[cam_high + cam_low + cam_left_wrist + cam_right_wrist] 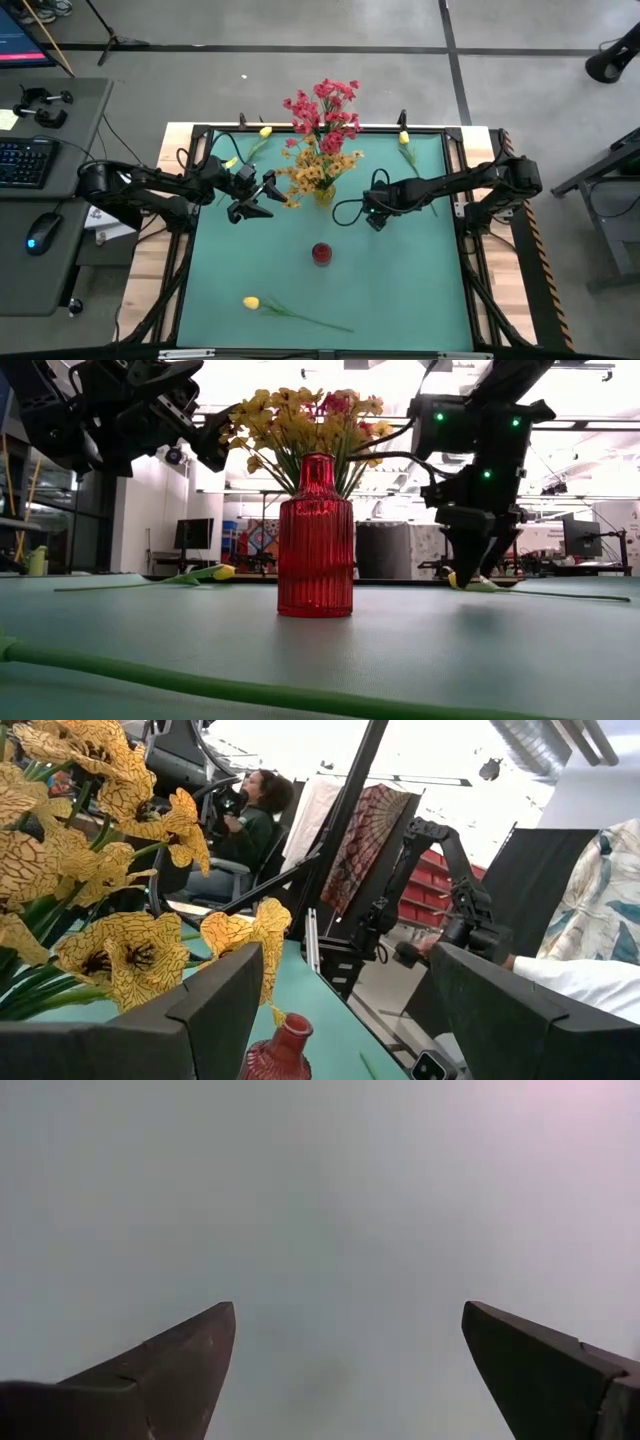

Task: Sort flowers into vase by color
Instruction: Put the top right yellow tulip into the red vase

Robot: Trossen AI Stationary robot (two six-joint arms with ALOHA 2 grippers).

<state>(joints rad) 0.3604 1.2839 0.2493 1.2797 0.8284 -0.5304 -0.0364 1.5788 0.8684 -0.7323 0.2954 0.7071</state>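
Teal table mat (400, 290) under me. Small ribbed red glass vase (321, 253) sits mid-table, empty; orange-yellow and pink-red blossoms (322, 140) bunch behind it. My left gripper (262, 195) and right gripper (377, 222), both spread, hold nothing.

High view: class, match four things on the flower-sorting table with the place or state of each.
1. red vase
2. left gripper
3. right gripper
4. yellow tulip

A. open, beside the orange-yellow blossoms
B. lying near the table's bottom edge
C. open, over bare table right of centre
D. upright, mid-table

Pairs: 1-D, 2-A, 3-C, 4-B
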